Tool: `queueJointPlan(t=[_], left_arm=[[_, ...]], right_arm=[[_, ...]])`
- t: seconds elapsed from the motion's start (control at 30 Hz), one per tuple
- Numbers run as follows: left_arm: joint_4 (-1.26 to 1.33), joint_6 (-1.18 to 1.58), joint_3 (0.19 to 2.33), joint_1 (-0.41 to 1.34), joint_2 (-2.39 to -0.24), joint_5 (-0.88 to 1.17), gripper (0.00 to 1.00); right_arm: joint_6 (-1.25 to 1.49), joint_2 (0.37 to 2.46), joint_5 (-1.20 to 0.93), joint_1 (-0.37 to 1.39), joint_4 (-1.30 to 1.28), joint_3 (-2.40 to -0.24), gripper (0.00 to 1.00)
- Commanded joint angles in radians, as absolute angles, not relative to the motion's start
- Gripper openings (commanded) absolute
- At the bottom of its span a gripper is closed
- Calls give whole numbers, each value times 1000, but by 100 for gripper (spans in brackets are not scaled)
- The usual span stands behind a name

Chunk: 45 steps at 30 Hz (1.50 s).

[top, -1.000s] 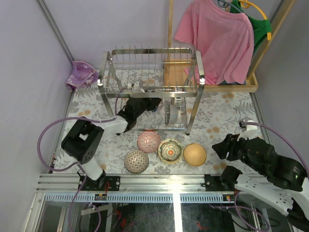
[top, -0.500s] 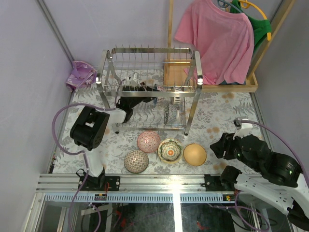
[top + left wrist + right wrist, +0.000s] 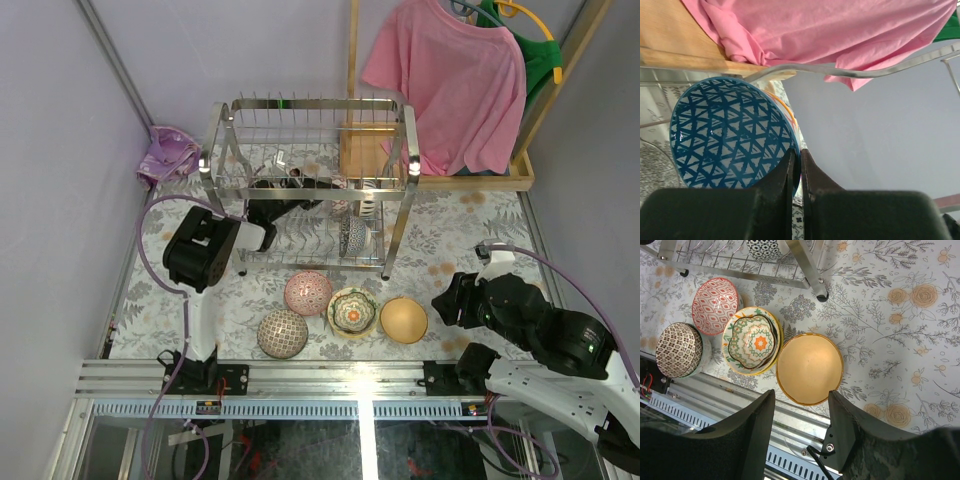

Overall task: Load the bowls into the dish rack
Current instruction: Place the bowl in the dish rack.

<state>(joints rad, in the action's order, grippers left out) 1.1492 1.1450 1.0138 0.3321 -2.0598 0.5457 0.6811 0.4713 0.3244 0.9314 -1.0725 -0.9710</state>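
Note:
The steel dish rack (image 3: pixel 310 175) stands mid-table. My left gripper (image 3: pixel 800 152) reaches in between its two tiers and is shut on the rim of a blue triangle-patterned bowl (image 3: pixel 730 135), held on edge beside a rack wire (image 3: pixel 840 71). A black-and-white bowl (image 3: pixel 352 235) stands in the lower tier. In front of the rack lie a pink bowl (image 3: pixel 307 292), a brown lattice bowl (image 3: pixel 282 333), a green-and-yellow bowl (image 3: pixel 352 311) and a tan bowl (image 3: pixel 403 320). My right gripper (image 3: pixel 801 394) hangs open to the right of the tan bowl, holding nothing.
A wooden clothes stand with a pink shirt (image 3: pixel 450 80) stands behind the rack at the right. A purple bag (image 3: pixel 170 155) lies in the far left corner. A metal rail (image 3: pixel 320 375) runs along the near edge. Walls close both sides.
My left arm has swung its elbow up and right and pushed the gripper further into the rack. The right arm has edged slightly left toward the tan bowl.

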Motion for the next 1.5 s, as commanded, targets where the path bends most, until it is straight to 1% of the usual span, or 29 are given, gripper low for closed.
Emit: queueJointPlan(t=[0.0,0.17,0.43,0.93,1.0,1.1,1.17,1.3,1.47], left_arm=[[1312,1276,1040,333,-2077,608,0],[1280,1254,1049,336,-2083,599,0],[1230,1203,1067,336,-2152,577,0],[953,1041,1126,335,-2131,534,0],[980,1052,1121,332,-2132,551,0],[1107,1130,1108,323,-2140,586,0],[1148,1159,1114,321,-2129,591,0],[1101,1144,1151,321,-2095,578,0],[1094,1169,1208,321,-2113,585,0]], right_arm=[[648,489,306,934,-1088,-978,54],[640,486,305,934,-1084,-976,54],[633,477,296,933,-1084,-979,54],[624,487,290,933,-1073,-976,54],[626,489,291,934,-1067,-973,54],[626,491,291,934,-1065,-971,54],[624,494,285,934,-1066,-971,54],[622,496,284,933,-1070,-972,54],[611,517,277,934,-1060,-972,54]])
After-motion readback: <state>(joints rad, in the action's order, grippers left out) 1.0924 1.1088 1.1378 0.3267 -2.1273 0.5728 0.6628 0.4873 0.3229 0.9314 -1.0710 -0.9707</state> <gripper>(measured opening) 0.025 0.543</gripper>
